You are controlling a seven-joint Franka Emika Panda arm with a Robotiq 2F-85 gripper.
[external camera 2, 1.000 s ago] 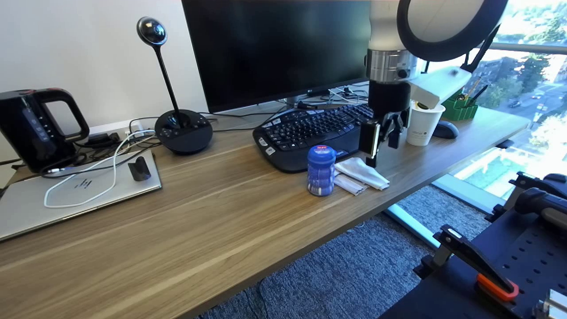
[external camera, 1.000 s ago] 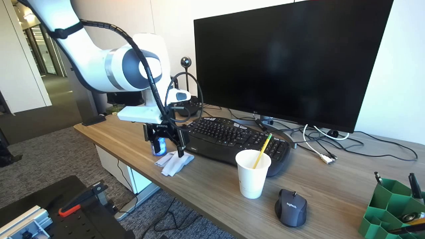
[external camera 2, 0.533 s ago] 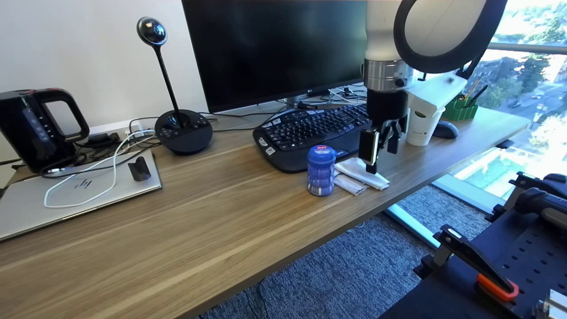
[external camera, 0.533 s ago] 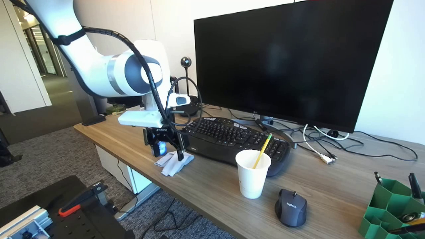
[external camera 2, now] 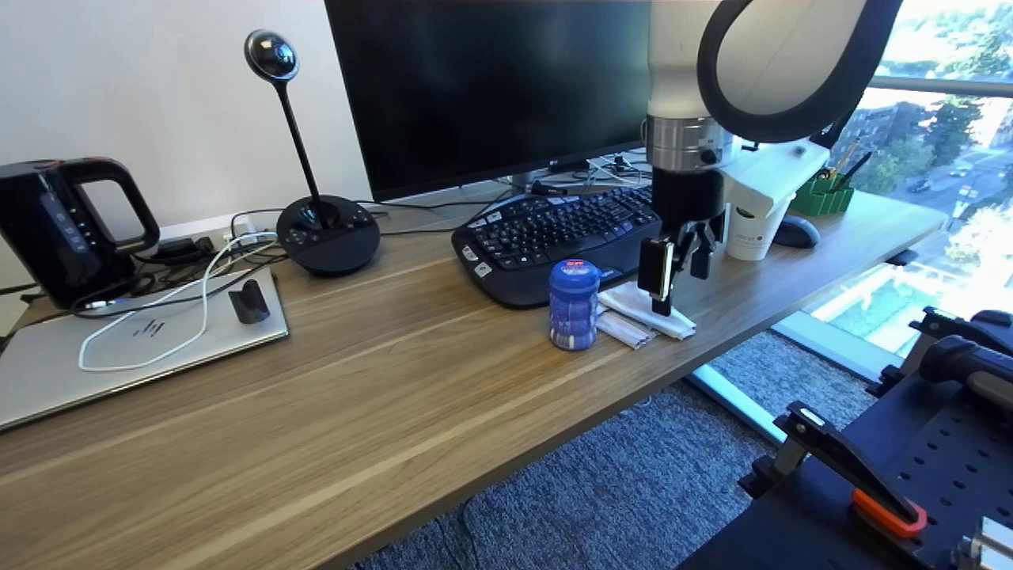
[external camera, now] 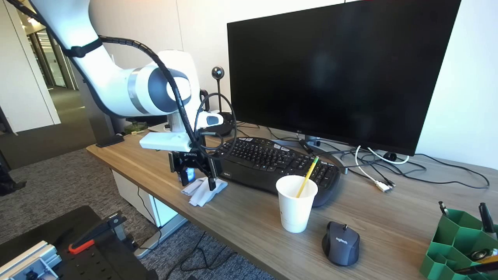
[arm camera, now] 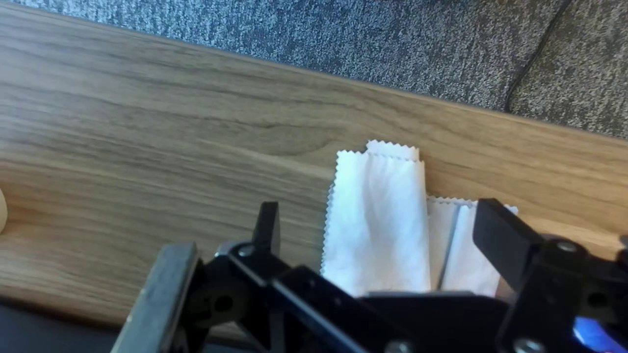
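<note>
1. Since the earlier frames, the black Robotiq gripper (external camera: 198,184) has come lower over the wood-grain desk (external camera 2: 356,388); the things lying on the desk sit where they were.
2. The pale, folded cleaning cloth (arm camera: 380,225) with zigzag-cut edges lies below the gripper, close to the desk's near edge and on the near side of the Logitech keyboard (external camera: 272,165).
3. The cloth's broad panel has its long axis running near to far, crosswise to the line joining the two fingertips; a narrower fold shows on its left.
4. In the wrist view the scene-right finger (arm camera: 267,223) shows against bare wood just beside the panel, while the scene-left finger (arm camera: 500,240) overlaps the narrower fold.
5. The gripper is released: its fingers are spread wide, with nothing grasped. Whether a tip grazes the cloth, I cannot tell.
6. A blue lidded canister (external camera 2: 574,305) stands upright just left of the cloth; well to the right, a white paper cup (external camera: 296,208) holds a yellow pencil (external camera: 307,177).
</note>
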